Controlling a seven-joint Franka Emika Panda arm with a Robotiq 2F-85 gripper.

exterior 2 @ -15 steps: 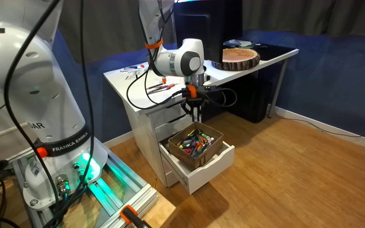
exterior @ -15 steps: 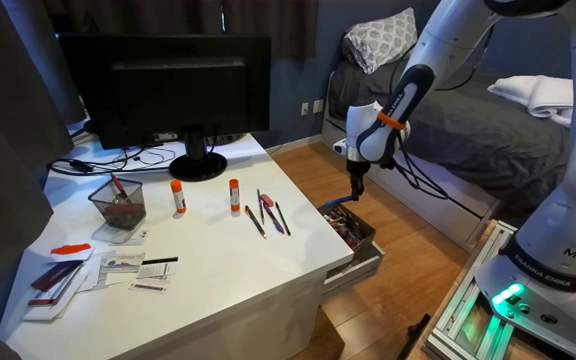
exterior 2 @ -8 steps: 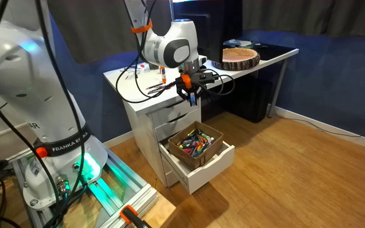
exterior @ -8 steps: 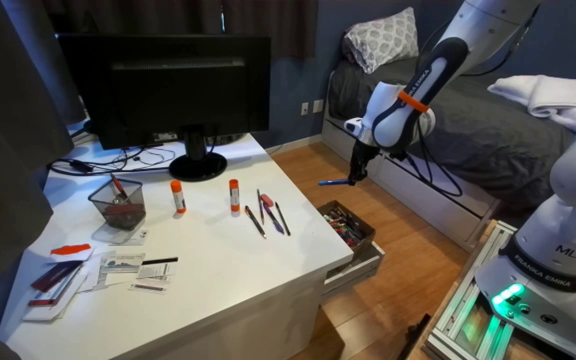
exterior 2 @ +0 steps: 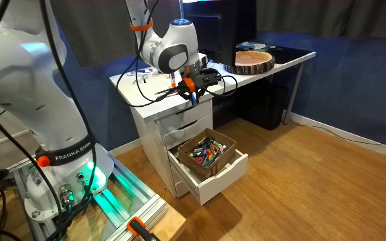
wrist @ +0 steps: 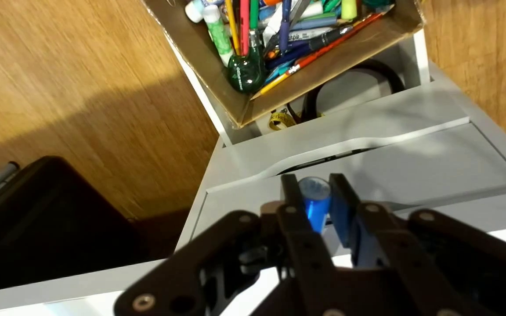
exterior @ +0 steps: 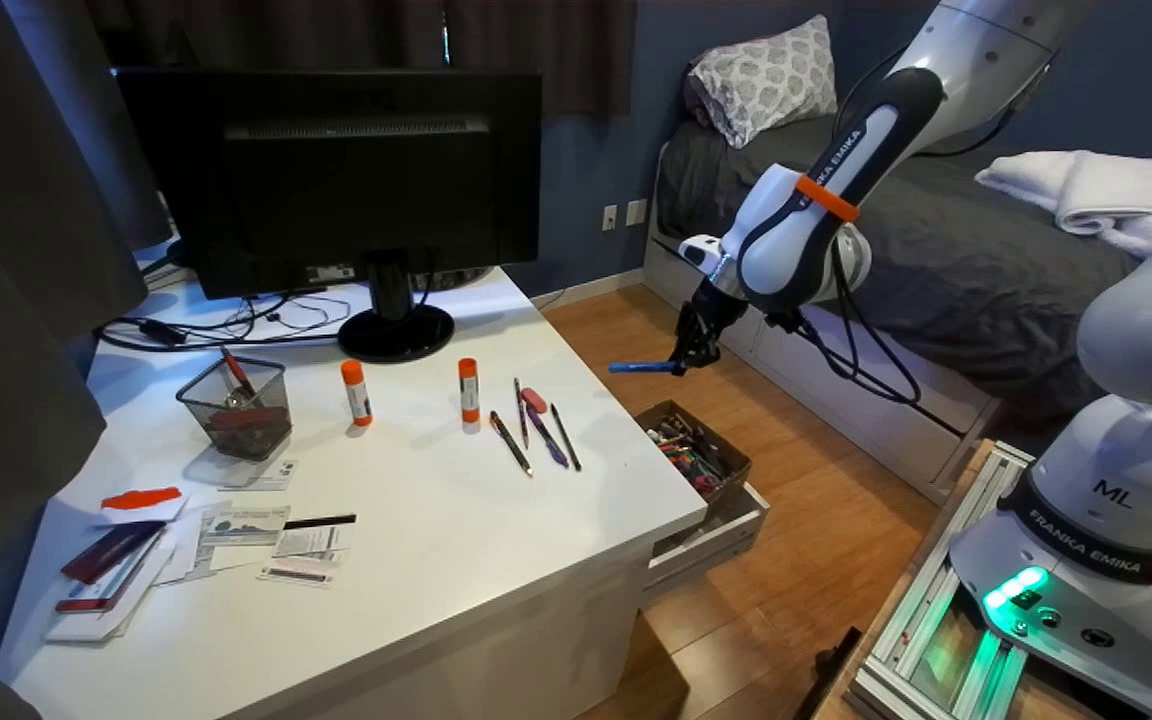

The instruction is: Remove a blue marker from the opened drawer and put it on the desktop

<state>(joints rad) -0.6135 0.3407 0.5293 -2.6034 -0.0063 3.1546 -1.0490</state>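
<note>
One blue marker (exterior: 640,367), pinched in the end effector (wrist: 313,186), closer to the desktop (exterior: 436,530) than before

1 blue marker (exterior: 638,367), roughly level, clamped in the jaws near the desktop (exterior: 456,510); white drawer (exterior 2: 223,181) open.

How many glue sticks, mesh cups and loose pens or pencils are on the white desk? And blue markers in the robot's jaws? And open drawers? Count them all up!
Glue sticks: 2
Mesh cup: 1
Loose pens or pencils: 4
Blue marker in the jaws: 1
Open drawer: 1
Total: 9
</note>
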